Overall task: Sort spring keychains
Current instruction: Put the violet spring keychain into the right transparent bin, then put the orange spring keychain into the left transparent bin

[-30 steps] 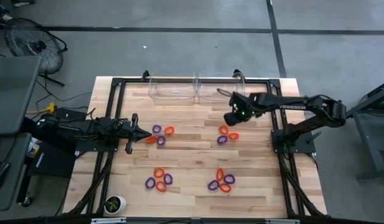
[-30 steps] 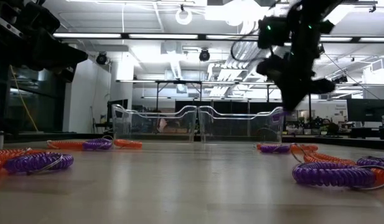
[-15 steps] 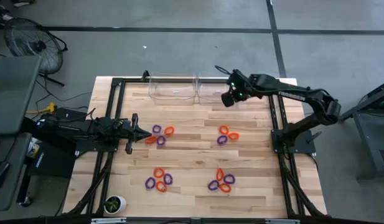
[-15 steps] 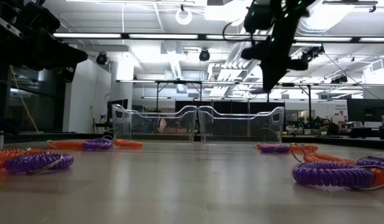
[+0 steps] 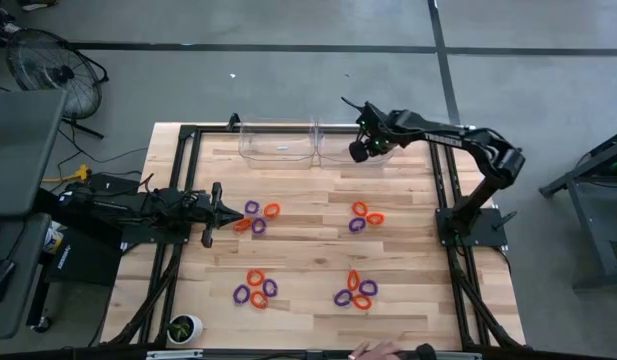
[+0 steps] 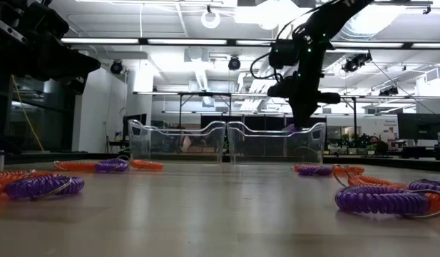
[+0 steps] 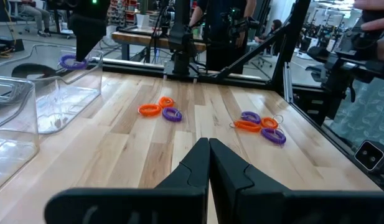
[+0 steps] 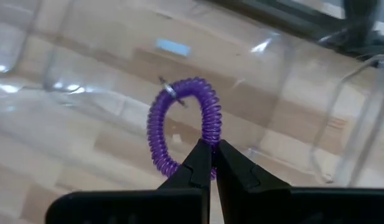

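My right gripper (image 5: 360,152) hangs over the right-hand clear bin (image 5: 340,158) at the table's far edge, shut on a purple spring keychain (image 8: 179,124). In the low view it (image 6: 300,126) sits at the height of the bin's rim. My left gripper (image 5: 234,216) waits shut near the table's left side, beside a cluster of orange and purple keychains (image 5: 258,218). Three more mixed clusters lie flat on the wood (image 5: 365,217), (image 5: 255,290), (image 5: 355,292). My right gripper pinches the purple keychain's coil on one side of the ring (image 8: 210,138) between its two fingers. The ring is lifted clear and stands out beyond the fingertips over the bin's floor; its small metal ring (image 8: 170,90) is on the far side of the loop.
A second clear bin (image 5: 276,146) stands left of the first along the far edge. A black frame (image 5: 188,135) runs round the table. The table's middle is bare wood between the clusters. A person's hand (image 5: 373,351) shows at the near edge.
My right gripper has moved from above the far right cluster toward the table's far edge and a little left, carrying the purple keychain, and now hangs over the right-hand bin. It has stayed shut.
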